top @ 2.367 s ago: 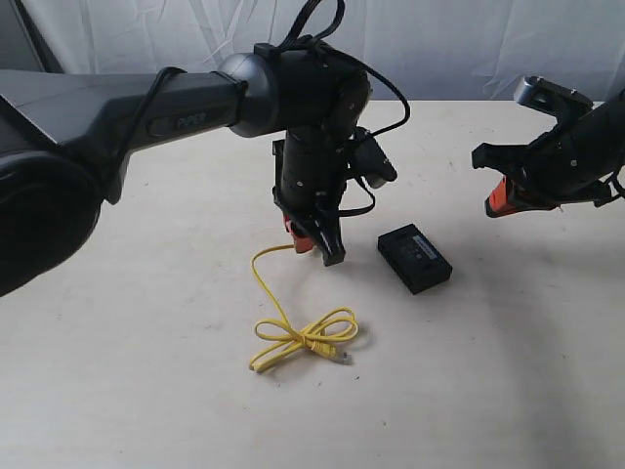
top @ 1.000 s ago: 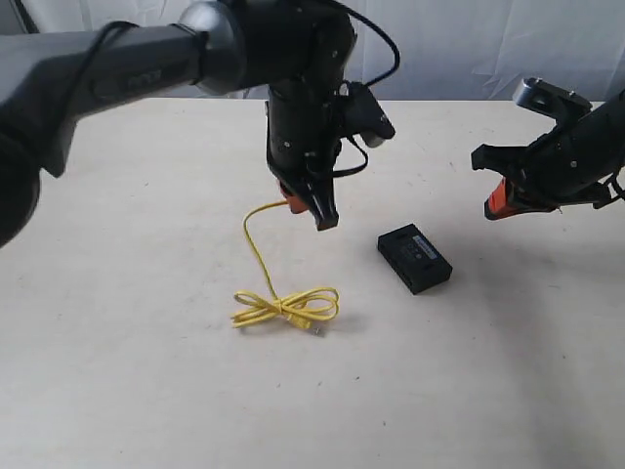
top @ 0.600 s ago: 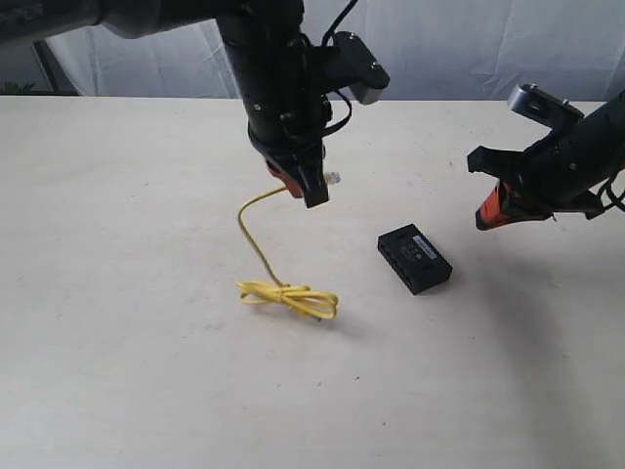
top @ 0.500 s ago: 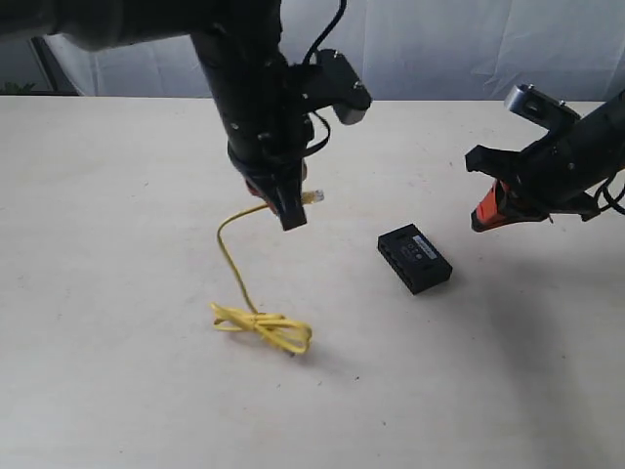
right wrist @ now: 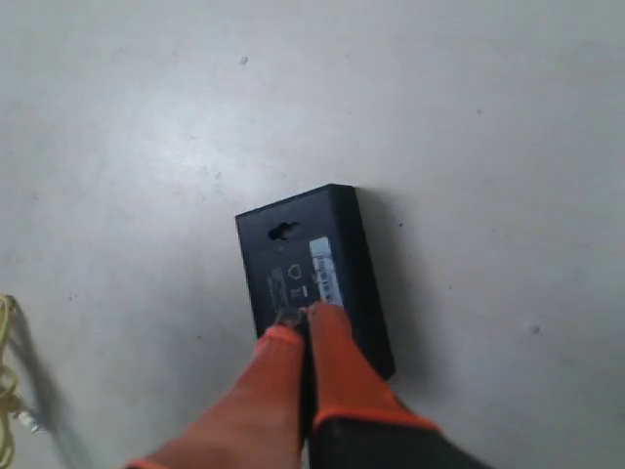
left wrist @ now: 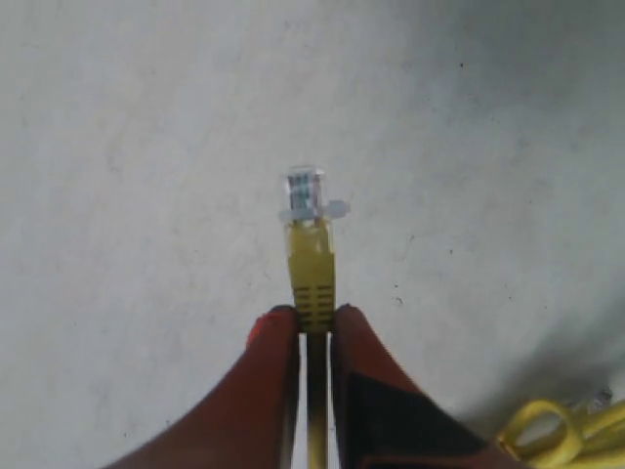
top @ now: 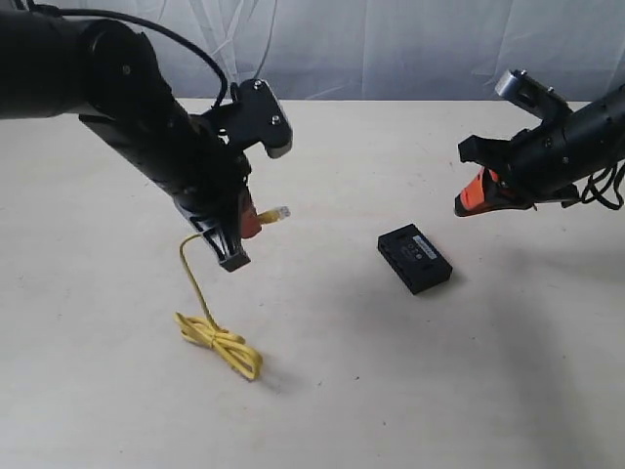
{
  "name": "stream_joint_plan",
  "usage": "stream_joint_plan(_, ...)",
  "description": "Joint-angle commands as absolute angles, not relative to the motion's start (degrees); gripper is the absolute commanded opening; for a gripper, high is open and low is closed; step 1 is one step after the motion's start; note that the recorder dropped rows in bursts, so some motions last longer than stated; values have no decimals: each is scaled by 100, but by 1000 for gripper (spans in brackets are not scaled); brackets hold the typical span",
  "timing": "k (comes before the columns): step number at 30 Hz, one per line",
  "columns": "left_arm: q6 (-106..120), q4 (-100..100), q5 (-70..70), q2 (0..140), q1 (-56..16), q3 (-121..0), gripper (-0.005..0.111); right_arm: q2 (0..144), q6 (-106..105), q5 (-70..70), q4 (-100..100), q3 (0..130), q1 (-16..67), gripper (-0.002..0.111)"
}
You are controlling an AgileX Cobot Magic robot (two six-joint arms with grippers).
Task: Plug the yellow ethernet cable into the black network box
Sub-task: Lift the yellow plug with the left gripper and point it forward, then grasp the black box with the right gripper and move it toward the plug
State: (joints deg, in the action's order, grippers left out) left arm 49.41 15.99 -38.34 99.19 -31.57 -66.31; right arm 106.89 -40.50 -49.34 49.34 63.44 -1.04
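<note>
My left gripper (top: pixel 246 221) is shut on the yellow ethernet cable (top: pixel 200 303) just behind one clear plug (top: pixel 278 213), which sticks out toward the right above the table. In the left wrist view the plug (left wrist: pixel 307 192) juts past the red fingertips (left wrist: pixel 276 327). The cord hangs down to a knotted bunch (top: pixel 220 344) hanging just above the table. The black network box (top: pixel 415 258) lies flat to the right, apart from the plug. My right gripper (top: pixel 462 205) hovers shut and empty above and right of the box, whose labelled top (right wrist: pixel 311 276) shows in the right wrist view.
A pale table top (top: pixel 410 391) carries everything, with a white curtain (top: pixel 391 44) behind its far edge. The left arm's dark body (top: pixel 117 88) reaches in from the upper left.
The left arm has swung left and tilted, carrying the plug end and the knotted bunch leftward above the table. The right gripper has drifted slightly left and up. The box has not moved.
</note>
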Motion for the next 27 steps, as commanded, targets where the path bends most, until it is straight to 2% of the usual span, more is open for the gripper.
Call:
stream_joint_plan(1,5428,1826,-3485,10238,-3143,-6515,0,10652,-3844,-4291,4210,6312,274,-1)
stream_joint_plan(7,5416,1920,-3366,10878,-3143,-6515,0,10652,-2988,-3665,3185,6312,716,-1)
stream_joint_plan(13,5416,2355,-3255,11170,-3153,-6515,0,10652,-2375,-3564,2639,6312,749,-1)
stream_joint_plan(27,5425,2752,-3182,11180,-3153,-6515,0,11003,-2320,-3573,2808,6312,749,-1)
